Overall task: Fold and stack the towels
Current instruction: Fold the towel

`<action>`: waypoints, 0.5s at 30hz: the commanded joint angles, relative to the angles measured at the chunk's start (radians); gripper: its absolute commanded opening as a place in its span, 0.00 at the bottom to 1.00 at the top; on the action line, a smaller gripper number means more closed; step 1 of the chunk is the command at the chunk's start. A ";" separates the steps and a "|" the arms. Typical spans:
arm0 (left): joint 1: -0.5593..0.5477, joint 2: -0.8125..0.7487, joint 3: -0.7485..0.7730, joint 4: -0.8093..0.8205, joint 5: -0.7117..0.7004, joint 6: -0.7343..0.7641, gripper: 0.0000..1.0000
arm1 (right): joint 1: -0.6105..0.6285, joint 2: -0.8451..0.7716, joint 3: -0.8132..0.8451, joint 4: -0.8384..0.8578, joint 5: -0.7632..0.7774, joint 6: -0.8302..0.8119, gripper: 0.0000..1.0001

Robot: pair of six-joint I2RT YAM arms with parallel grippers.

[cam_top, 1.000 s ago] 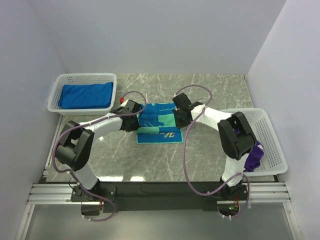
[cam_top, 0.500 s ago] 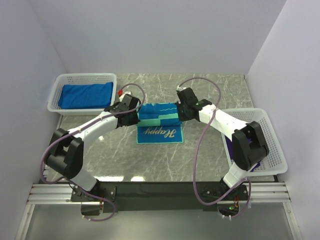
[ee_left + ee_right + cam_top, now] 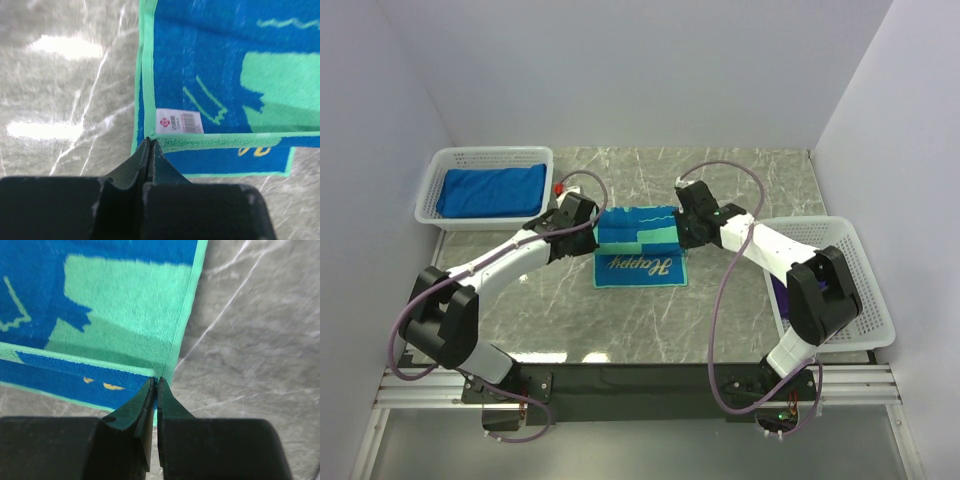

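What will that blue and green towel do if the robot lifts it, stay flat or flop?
Probably flop: the towel bends over itself where the left gripper and right gripper pinch its corners. Its fuzzy weave likely resists slipping.

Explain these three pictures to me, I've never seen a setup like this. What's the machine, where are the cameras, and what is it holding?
This is a two-armed robot bolted at the near edge of a grey marble-look table. The wide picture comes from a fixed camera above and behind the arms. The two close-ups come from small cameras on the wrists, each looking past that arm's own two-finger hand.

In the middle lies a teal-and-blue patterned towel, partly folded over, with the word "Happy" showing. The left hand and the right hand are each pinched shut on a corner of the folded-over layer, one at either side.

At the far left, a white mesh plastic basket holds a folded plain royal blue towel. A second white mesh basket sits at the right.
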 commanded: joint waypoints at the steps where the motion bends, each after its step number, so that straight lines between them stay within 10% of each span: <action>1: -0.001 -0.019 -0.057 -0.026 -0.035 0.011 0.01 | -0.009 -0.034 -0.050 -0.018 0.031 0.007 0.00; 15: -0.012 0.081 -0.168 0.068 -0.038 -0.030 0.01 | -0.004 0.059 -0.120 0.037 -0.035 0.036 0.00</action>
